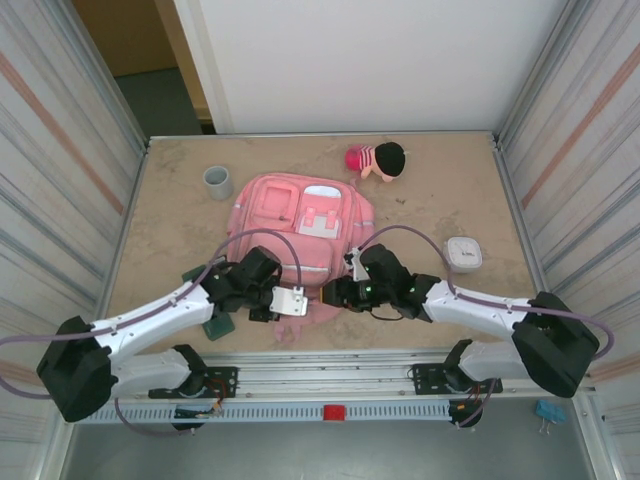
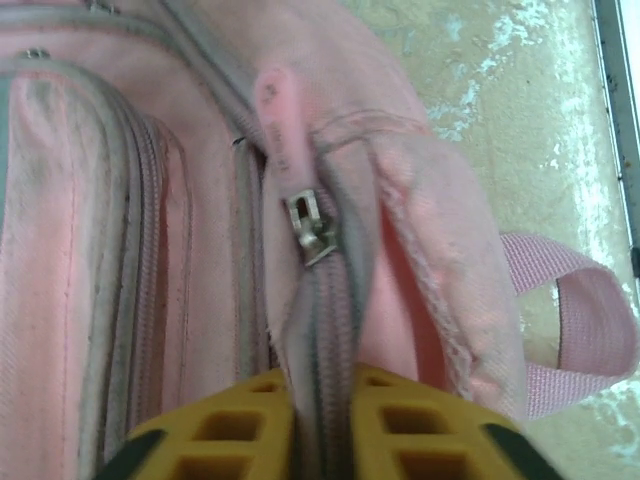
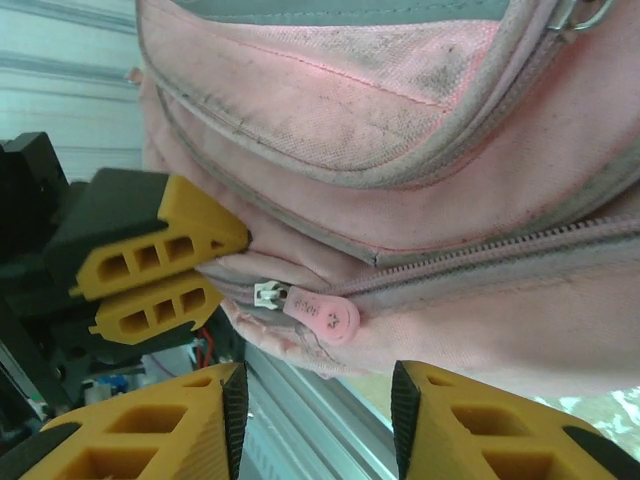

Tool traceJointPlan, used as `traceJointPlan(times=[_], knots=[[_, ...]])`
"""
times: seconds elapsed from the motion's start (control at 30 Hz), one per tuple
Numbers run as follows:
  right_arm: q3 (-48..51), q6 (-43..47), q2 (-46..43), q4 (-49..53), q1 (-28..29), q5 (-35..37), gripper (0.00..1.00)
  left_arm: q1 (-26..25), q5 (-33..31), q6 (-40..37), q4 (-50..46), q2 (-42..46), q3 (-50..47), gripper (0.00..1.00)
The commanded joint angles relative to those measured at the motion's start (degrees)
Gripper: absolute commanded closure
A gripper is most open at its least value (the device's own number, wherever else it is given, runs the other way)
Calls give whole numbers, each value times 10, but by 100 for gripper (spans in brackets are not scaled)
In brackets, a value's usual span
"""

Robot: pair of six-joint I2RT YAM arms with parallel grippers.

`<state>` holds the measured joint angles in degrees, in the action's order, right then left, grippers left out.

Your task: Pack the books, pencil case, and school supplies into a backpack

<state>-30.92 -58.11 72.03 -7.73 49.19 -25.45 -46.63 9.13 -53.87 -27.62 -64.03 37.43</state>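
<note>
Backpack (image 1: 268,205): we see it flat at mid-table, near edge between both arms.
Left gripper (image 2: 320,398): we see it pinched on the backpack's zipper seam.
Right gripper (image 3: 315,405): fingers apart, near the pull.
Zipper pull (image 3: 325,313): pink, ungripped.

One large pink fabric backpack (image 1: 300,215). One small pink-and-black plush doll (image 1: 377,159) at one o'clock. One short grey cylindrical cup (image 1: 218,182) at ten. One white rounded-square case (image 1: 463,254) at three. Thin dark flat book (image 1: 218,326) at eight, number unclear. Two yellow-fingered grippers: left gripper (image 2: 320,420), right gripper (image 3: 318,410).
</note>
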Motion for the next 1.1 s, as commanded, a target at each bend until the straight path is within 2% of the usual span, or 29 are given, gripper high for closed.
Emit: traceJointPlan(times=[0.0,0.5,0.67,0.83,1.07], knots=[[10,-48,22,-64,-1,-16,57,-4,2,-9,48,36,-18,95],[9,-119,102,-175,13,-22,56,-12,-12,-19,98,75,-41,99],[9,-142,128,-228,17,-32,62,-13,-12,-18,103,80,-44,99],[9,-153,130,-240,23,-28,69,-13,-19,-20,104,80,-46,99],[5,-163,136,-237,36,-21,71,-13,-24,-19,104,81,-43,100]])
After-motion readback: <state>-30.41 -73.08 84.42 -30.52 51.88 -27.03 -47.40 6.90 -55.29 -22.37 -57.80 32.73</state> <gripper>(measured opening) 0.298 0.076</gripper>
